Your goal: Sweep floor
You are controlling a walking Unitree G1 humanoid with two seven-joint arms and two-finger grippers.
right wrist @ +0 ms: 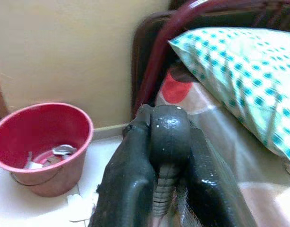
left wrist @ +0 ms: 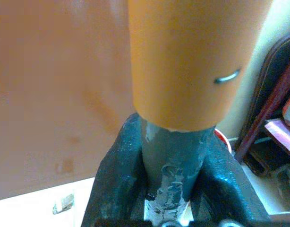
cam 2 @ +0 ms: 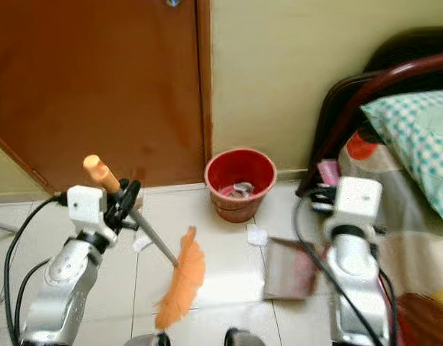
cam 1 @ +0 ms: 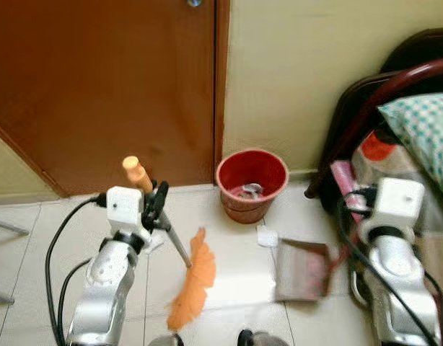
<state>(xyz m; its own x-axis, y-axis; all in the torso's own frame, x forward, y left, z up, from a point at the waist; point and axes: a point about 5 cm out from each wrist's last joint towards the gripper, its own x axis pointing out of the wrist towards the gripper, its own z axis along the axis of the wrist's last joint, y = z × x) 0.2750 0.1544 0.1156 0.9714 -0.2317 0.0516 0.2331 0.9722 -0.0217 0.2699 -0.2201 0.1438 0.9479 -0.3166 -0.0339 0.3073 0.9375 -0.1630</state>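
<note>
The robot stands on a pale tiled floor (cam 1: 236,288) facing a brown door (cam 1: 99,86) and a cream wall (cam 1: 294,72). Its left arm is bent upward at the left of the head views, and the left gripper (cam 1: 155,205) is clenched on the grey shaft of a broom (cam 1: 189,285) just below the orange grip at the shaft's top; the left wrist view shows the two black fingers (left wrist: 114,184) pressed on either side of the shaft. The broom slants down and toward the robot's right, its orange bristles resting on the tiles near the robot's feet. The right arm is raised at the right side, and the right gripper (right wrist: 166,156) is closed around a dark rounded handle with a ribbed stem, fingers (right wrist: 131,179) tight on both sides of it. A reddish dustpan (cam 1: 302,270) lies on the floor just left of that arm, though the head views do not show clearly how it joins the handle. A red bucket (cam 1: 252,185) with scraps inside stands against the wall beside the door frame, and a small white scrap of paper (cam 1: 267,236) lies between bucket and dustpan. At the far right a dark bed frame (cam 1: 395,79) holds a teal checked pillow (cam 1: 423,126)
</note>
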